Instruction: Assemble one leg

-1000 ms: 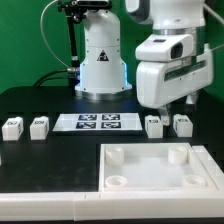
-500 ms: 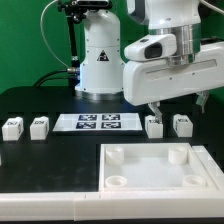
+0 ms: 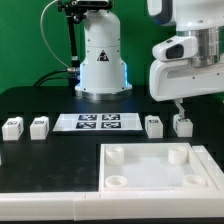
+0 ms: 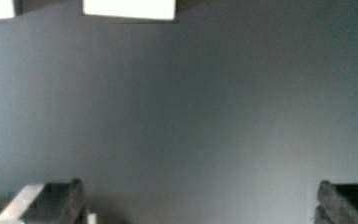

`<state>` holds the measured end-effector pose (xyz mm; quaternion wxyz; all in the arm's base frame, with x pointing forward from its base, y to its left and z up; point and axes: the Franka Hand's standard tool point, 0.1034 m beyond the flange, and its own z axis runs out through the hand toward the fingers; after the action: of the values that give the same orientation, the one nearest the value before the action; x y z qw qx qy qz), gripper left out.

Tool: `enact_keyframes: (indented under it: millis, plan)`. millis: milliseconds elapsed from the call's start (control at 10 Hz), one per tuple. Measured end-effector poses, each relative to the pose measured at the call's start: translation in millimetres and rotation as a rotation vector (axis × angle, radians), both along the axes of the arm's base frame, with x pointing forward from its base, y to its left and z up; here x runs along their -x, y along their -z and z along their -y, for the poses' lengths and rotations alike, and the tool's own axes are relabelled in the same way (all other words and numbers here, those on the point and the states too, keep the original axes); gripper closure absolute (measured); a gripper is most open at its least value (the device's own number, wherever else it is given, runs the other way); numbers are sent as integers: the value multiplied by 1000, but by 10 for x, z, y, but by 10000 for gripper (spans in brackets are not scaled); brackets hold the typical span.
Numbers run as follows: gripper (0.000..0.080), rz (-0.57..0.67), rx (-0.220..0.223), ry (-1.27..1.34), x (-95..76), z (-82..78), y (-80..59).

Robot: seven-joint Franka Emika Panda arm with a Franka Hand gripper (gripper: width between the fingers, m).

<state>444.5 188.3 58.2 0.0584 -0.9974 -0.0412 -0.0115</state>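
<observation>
1. Only the wrist view looks along my pincer (image 4: pixel 197 205). Its two fingers (image 4: pixel 51 200) stand wide apart, with bare dark counter (image 4: pixel 194 110) between them and nothing in their hold.
2. Only the exterior view shows the row of parts. The leg (image 3: pixel 183 124) lies flat at the right of the frame, just below my pincer, with a second leg (image 3: pixel 153 126) beside it.
3. A third leg (image 3: pixel 39 126) and a fourth leg (image 3: pixel 12 127) lie at the left of that frame. The marker board (image 3: pixel 98 122) lies flat between the two pairs.
4. In the wrist view a white piece (image 4: pixel 128 8) is cut off by the frame's edge, and I cannot tell which part it is.
5. From the exterior view I cannot tell how far my fingertips are from the leg, though they show below my white hand housing.
6. The large white board (image 3: pixel 150 168) with round corner sockets fills the lower right of the exterior view, in front of the legs. My arm's base (image 3: pixel 100 60) stands at upper centre behind them.
</observation>
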Motion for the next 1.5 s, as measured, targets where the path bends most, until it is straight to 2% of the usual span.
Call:
enact_keyframes:
  millis: [200,300,500,600,800,1000,1100,1200,1500]
  plan:
    - [150,-164,33,-102,131,88,81]
    - [150,-233,42,-108,107,77,61]
    - [150,-353,43,-70,109,107,122]
    - [150,-481,59,-88,182,110,94]
    - [150,-632,67,-103,162,84,112]
    - [150,-832,97,-110,339,102,134]
    - [150,-927,107,-119,381,133,98]
    - [150,-922,104,-113,380,144,168]
    - [150,-916,116,-98,535,155,294]
